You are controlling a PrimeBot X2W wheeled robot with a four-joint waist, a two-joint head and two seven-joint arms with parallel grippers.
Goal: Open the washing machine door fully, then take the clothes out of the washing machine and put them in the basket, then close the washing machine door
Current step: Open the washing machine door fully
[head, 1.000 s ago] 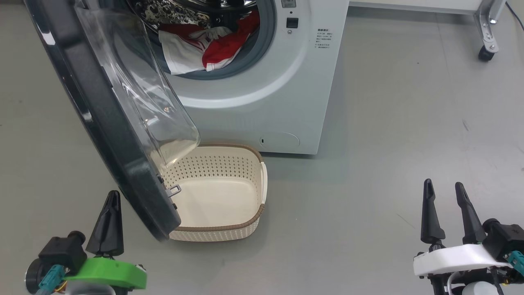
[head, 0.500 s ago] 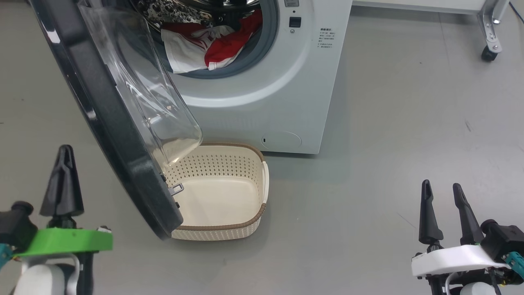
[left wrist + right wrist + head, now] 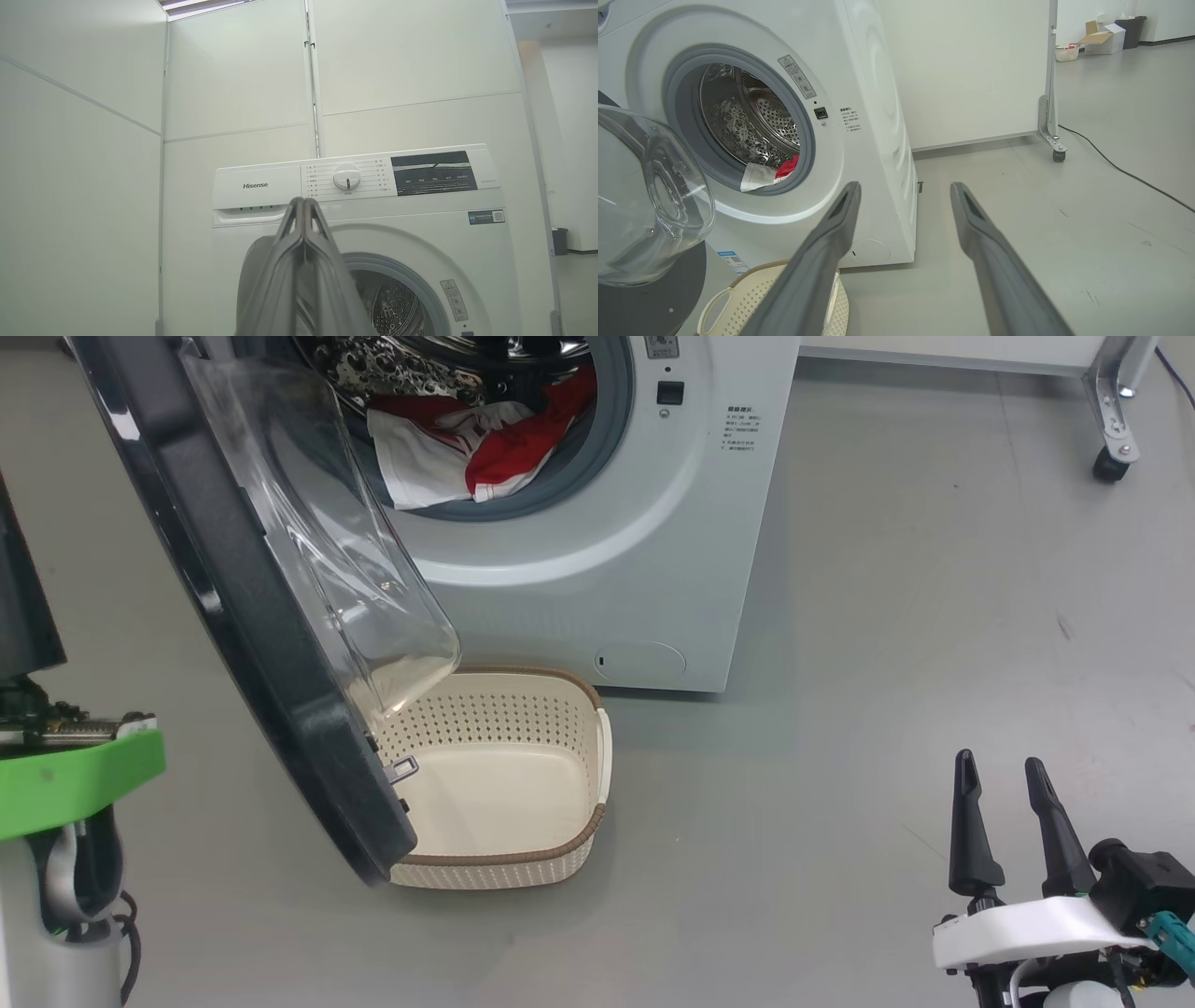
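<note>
One washing machine (image 3: 597, 579) stood at the frame's top, its one door (image 3: 233, 616) swung open at upper left. Red-and-white clothes (image 3: 467, 448) (count unclear) lay in the drum's mouth. One cream basket (image 3: 597, 747) sat at centre. The left gripper (image 3: 303, 205) had its fingers pressed together, holding nothing. At lower right, the right gripper (image 3: 997, 765) had its fingers spread wide.

Left arm (image 3: 28, 952): white tube, green plate (image 3: 75, 779) on top, black cable (image 3: 131, 943).
Right arm (image 3: 1074, 997): white plate (image 3: 1018, 931), black block (image 3: 1134, 887), blue-green plug (image 3: 1178, 933).
Fingers (image 3: 968, 831): two, long, thin, dark, with pointy tips.
</note>
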